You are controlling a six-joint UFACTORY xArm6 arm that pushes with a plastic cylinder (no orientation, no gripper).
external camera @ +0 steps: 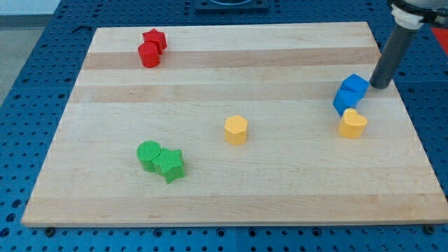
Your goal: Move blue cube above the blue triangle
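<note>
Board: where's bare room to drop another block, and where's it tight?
Free: the wide middle between the red pair and yellow hexagon; also the bottom right below the yellow heart. Tight: the right edge, where blue cube, blue triangle, heart and my tip cluster. Green pair fills bottom left.

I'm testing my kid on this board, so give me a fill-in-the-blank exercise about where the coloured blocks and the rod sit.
1. My tip sits just to the view's ____ of the blue cube.
2. The yellow heart-shaped block lies just below the ____ blocks.
3. The red star block and red cylinder sit near the wooden board's top ____ corner.

Missing words: right; blue; left
</note>
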